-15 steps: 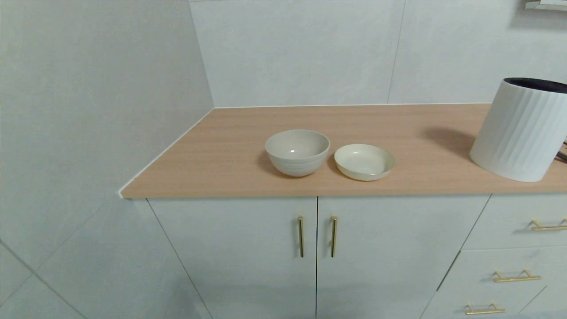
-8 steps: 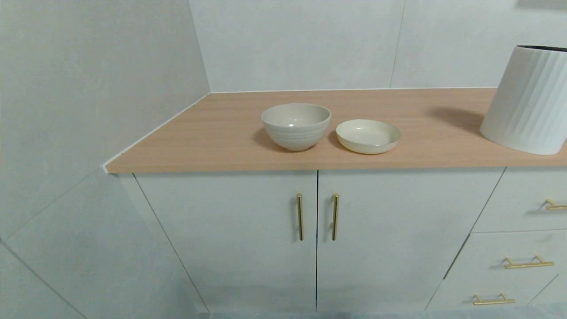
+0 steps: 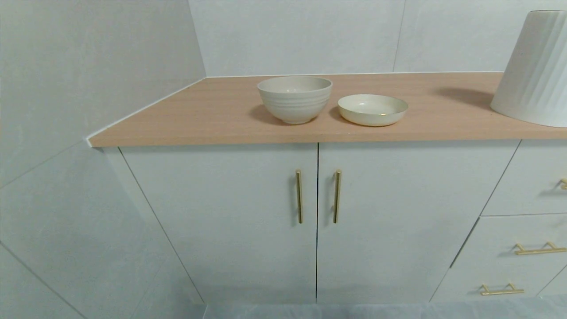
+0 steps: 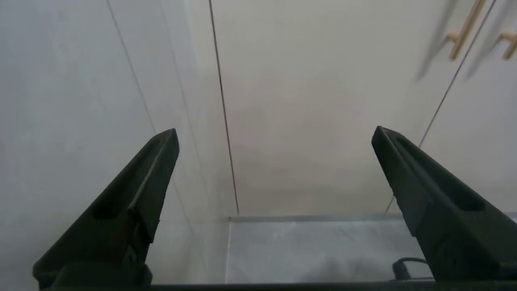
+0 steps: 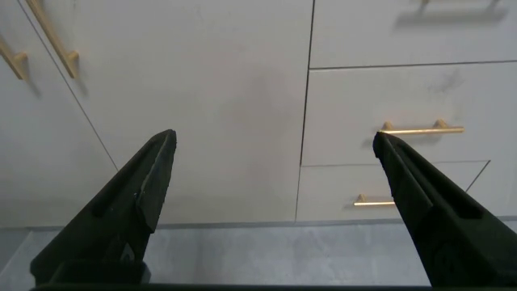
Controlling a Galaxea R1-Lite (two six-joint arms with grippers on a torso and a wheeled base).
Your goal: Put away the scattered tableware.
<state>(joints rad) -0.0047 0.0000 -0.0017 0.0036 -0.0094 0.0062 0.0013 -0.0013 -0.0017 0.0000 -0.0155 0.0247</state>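
1. Farthest left on the wooden countertop (image 3: 199, 119): deep ribbed bowl (image 3: 294, 98), upright, near the front edge, above the left cabinet door (image 3: 230, 221).
2. Just beside it on the right, with a narrow gap between: shallow dish (image 3: 372, 109), upright, above the right cabinet door (image 3: 398, 221).
3. Far right, well apart from the dish: white ribbed container (image 3: 533, 71), cut off at its right side, its opening out of sight.
4. Below that: drawers (image 3: 509, 239), the uppermost gold handle (image 3: 563, 183) clipped by the frame edge.
5. Low down, left gripper (image 4: 273, 137): facing the pale cabinet front above a strip of floor (image 4: 323, 250), fingers spread wide and empty; door handles beyond too blurred to make out well.
6. Likewise low, right gripper (image 5: 273, 139): facing the door and drawer fronts, fingers wide apart, gripping nothing.
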